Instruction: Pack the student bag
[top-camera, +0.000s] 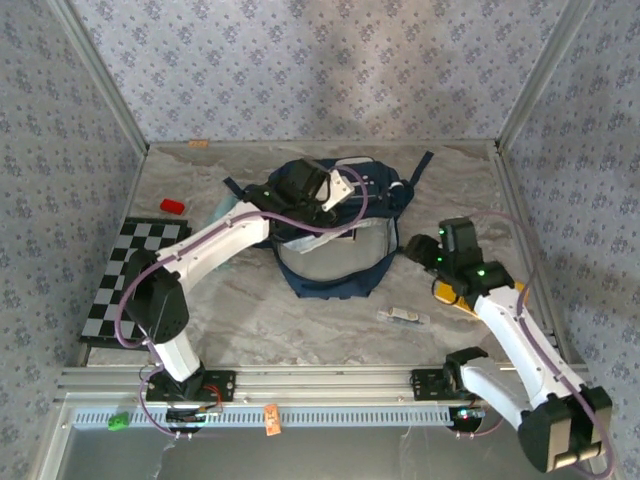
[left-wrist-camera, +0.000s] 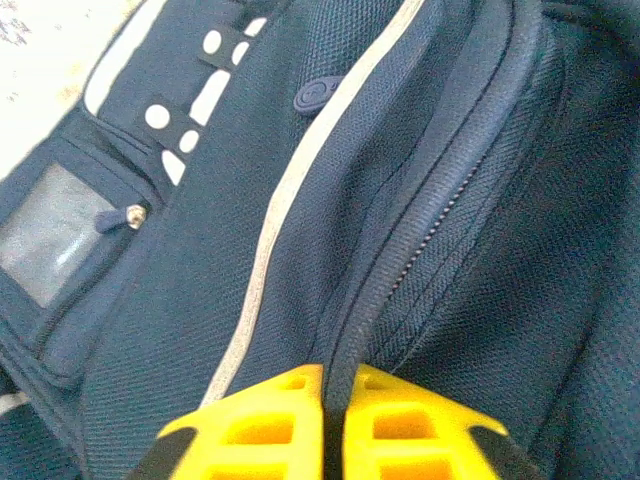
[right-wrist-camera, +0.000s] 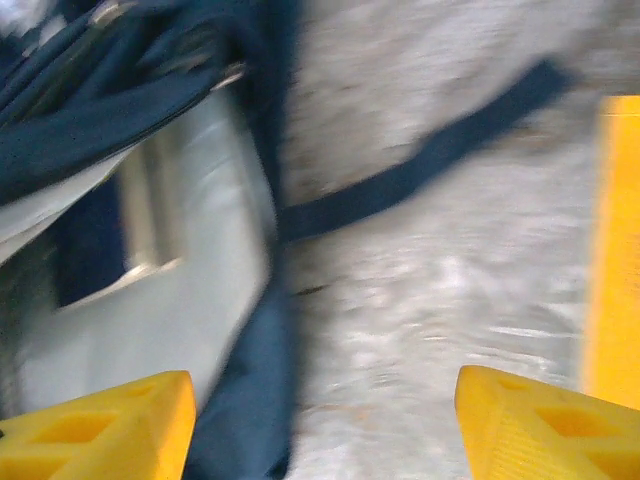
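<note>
Overhead and wrist views of a two-arm packing station. The student bag (top-camera: 378, 192) lies flat at the middle of the marble-patterned table (top-camera: 300, 320), its main flap thrown open toward the arm bases so that the pale grey lining faces up, with dark straps (top-camera: 422, 168) trailing from its far corners. The left gripper (left-wrist-camera: 334, 385) sits on the bag's far half, directly over a zipper line (left-wrist-camera: 430, 230) and beside the thin white stripe (left-wrist-camera: 270, 250); its yellow fingers (left-wrist-camera: 260, 425) are clenched almost together, leaving only a dark slit, and whether a fold of fabric is caught there cannot be told. The right gripper (right-wrist-camera: 325, 385) hangs just off the bag's right edge above bare tabletop, released, its jaws spread wide with nothing between them; this view is blurred. A checkerboard mat (top-camera: 135, 275) and a small red object (top-camera: 172, 206) lie well to the left.
</note>
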